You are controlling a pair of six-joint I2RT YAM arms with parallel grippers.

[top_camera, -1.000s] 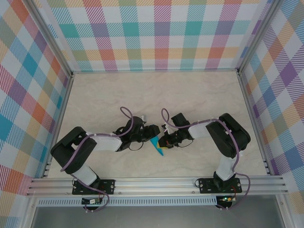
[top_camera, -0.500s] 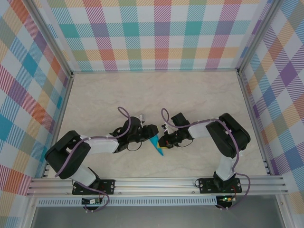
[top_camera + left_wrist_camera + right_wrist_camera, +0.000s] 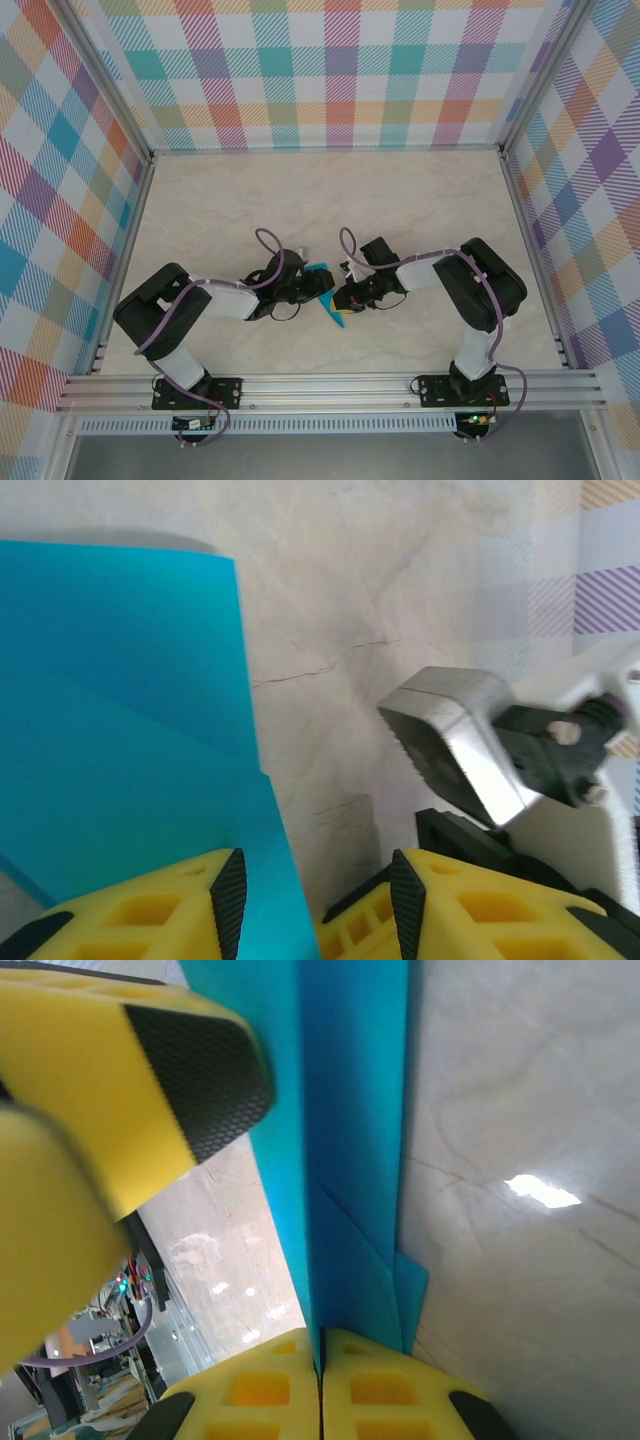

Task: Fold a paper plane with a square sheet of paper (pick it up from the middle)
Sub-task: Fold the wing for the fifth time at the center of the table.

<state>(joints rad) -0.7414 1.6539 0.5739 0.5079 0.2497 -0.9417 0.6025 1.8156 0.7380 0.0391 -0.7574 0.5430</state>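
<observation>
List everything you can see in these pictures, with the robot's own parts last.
folded paper: one, teal-blue, mid-table between the fingers
table: one, pale marbled, under everything
walls: three, pastel plaid, left, back, right
rails: a few, silver, near edge
arms: two, black and white, bolted at the near edge
left fingers: two, yellow with black pads, open at the paper's edge
right fingers: two, yellow, shut on the folded paper

Pastel plaid walls (image 3: 340,70) enclose a pale marbled table (image 3: 300,190) framed by aluminium rails (image 3: 330,385); a glare (image 3: 543,1191) gleams on the table.
</observation>
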